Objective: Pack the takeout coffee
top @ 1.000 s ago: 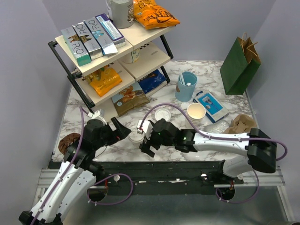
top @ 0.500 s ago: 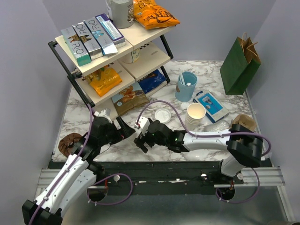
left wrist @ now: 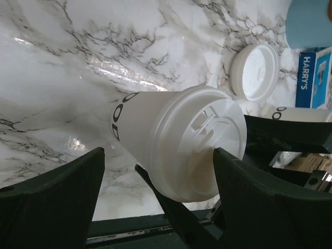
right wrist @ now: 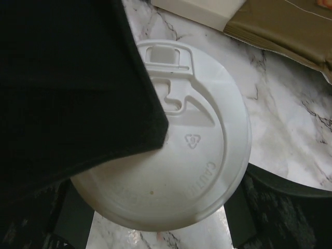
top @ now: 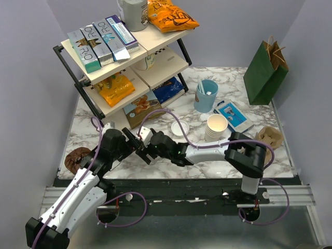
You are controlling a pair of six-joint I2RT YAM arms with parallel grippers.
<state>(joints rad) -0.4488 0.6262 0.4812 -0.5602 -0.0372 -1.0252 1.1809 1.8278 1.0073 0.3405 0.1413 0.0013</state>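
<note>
- The cup (left wrist: 150,129) has black letters reading "OOD" up its side; the rest of the word is hidden round the curve.
- Its lid (right wrist: 197,155) is embossed "CAUTI…" near the rim, with a recycling triangle beside it.
- A blue box (left wrist: 313,78) beyond reads "HARRY'S", and a spare lid (left wrist: 255,71) lies near it.
- The cup sits on the marble table (left wrist: 62,62), left of centre, in front of the shelf (top: 124,88).
- It seems to stand upright, long axis vertical, lid up, sip opening on the shelf side.
- The left gripper (top: 134,142) has its fingers wide apart, one reaching over the lid, clamping nothing.
- The right gripper (top: 143,149) has its fingers apart, flanking the cup under the lid's rim; whether they press it I cannot tell.
</note>
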